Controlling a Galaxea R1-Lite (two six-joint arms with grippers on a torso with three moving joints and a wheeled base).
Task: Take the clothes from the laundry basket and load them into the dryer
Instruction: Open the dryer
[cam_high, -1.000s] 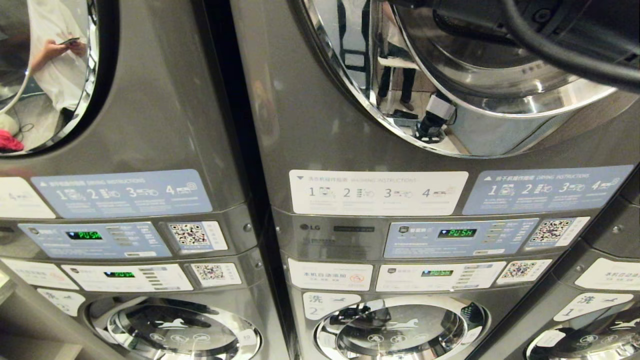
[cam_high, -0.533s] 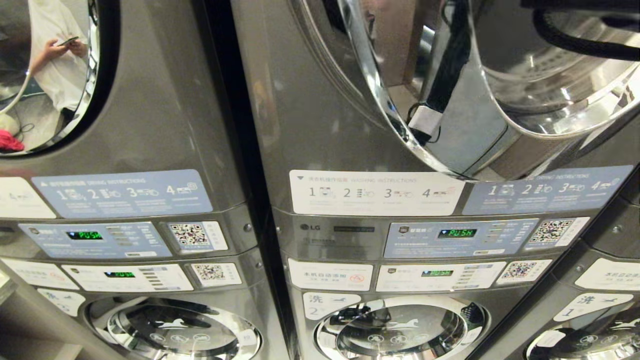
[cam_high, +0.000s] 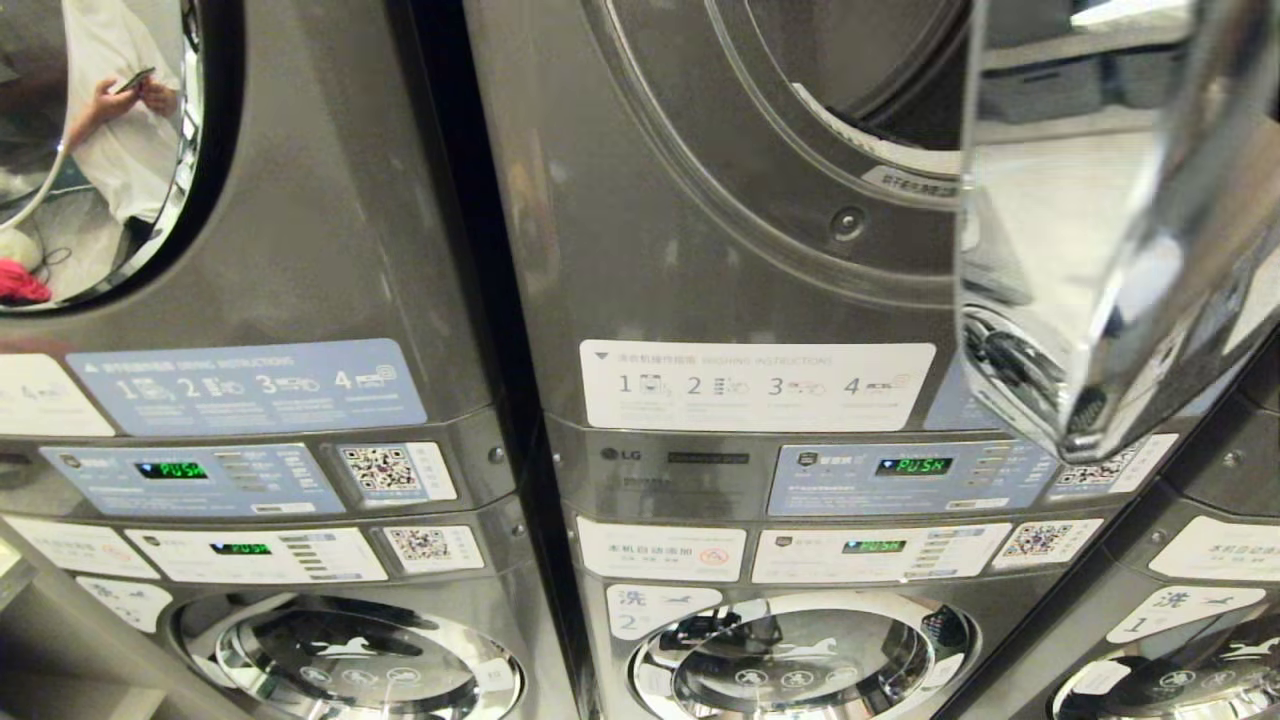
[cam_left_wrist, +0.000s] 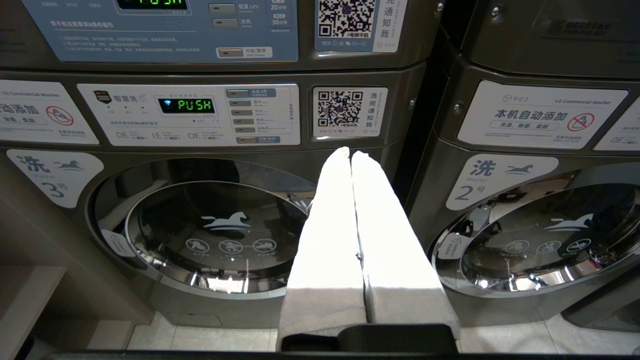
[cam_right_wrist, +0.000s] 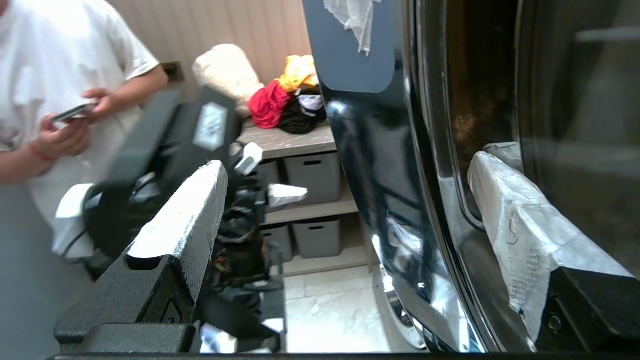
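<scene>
The dryer door (cam_high: 1100, 250) stands swung open, the right gripper (cam_right_wrist: 345, 200) spread wide astride its edge. Clothes (cam_right_wrist: 287, 95) wait on a shelf behind; fetching them seems next. The left gripper (cam_left_wrist: 351, 155) hangs pinched shut, empty.

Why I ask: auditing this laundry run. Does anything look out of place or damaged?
Nothing looks damaged or spilled. The dryer door stands open, its edge between the right end effector's open fingers. One oddity: the clothes lie heaped on a shelf top behind, with no laundry basket in view.
</scene>
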